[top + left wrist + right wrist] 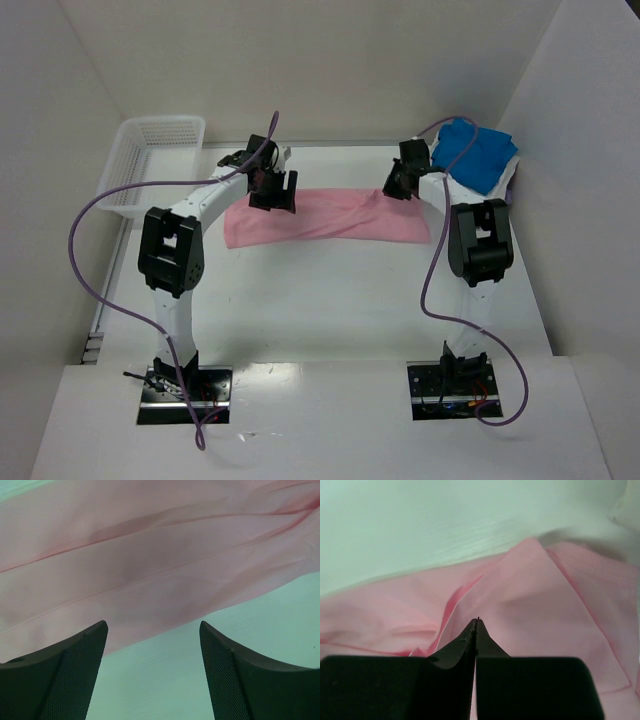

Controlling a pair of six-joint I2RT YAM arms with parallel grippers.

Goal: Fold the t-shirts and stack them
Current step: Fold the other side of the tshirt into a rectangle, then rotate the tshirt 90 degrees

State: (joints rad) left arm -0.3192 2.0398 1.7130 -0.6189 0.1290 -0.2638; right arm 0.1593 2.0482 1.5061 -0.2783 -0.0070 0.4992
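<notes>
The light pink t-shirt (330,218) lay folded into a long band across the far middle of the white surface (330,300), creased lengthwise. The right jaws were pressed together on a raised fold near its right end, the cloth (545,605) peaking at their tips. The left jaws stood apart just above the band's near edge (150,555) at its left end, holding nothing. In the far right corner the bright blue t-shirt (475,155) sat bunched on the white t-shirt (508,178). A white mesh basket (150,150) stood at the far left.
</notes>
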